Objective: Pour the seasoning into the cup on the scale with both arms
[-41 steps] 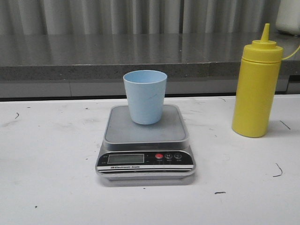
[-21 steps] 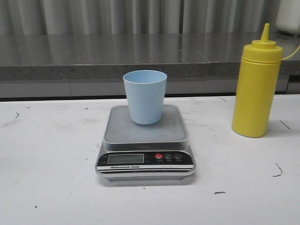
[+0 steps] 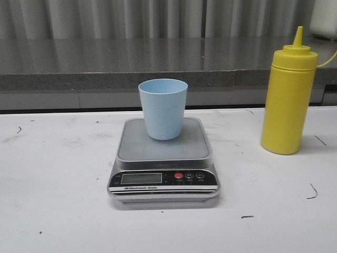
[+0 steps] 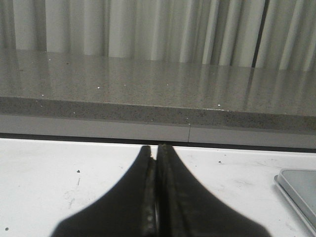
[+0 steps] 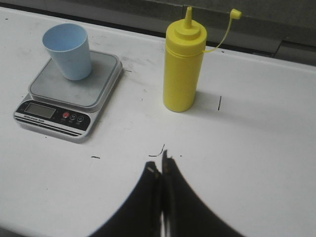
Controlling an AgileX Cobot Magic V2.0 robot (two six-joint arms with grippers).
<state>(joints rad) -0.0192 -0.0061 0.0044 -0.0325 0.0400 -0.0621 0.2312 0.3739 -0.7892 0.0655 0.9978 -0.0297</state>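
Note:
The pale blue cup [image 3: 163, 108] stands upright on the grey platform of the scale [image 3: 163, 150], toward its far edge. The yellow seasoning bottle [image 3: 288, 96] stands upright on the white table to the right of the scale, its cap hanging off on a thin tether. In the right wrist view the cup [image 5: 68, 51], scale [image 5: 71, 96] and bottle [image 5: 183, 64] all show, and my right gripper [image 5: 160, 164] is shut and empty, well short of the bottle. My left gripper [image 4: 155, 150] is shut and empty over bare table; a corner of the scale [image 4: 298, 185] shows beside it.
A grey stone ledge [image 3: 158, 63] runs along the table's far side under a curtain. A white object [image 3: 324, 18] sits on the ledge at the far right. Small dark marks dot the white table [image 3: 52, 174].

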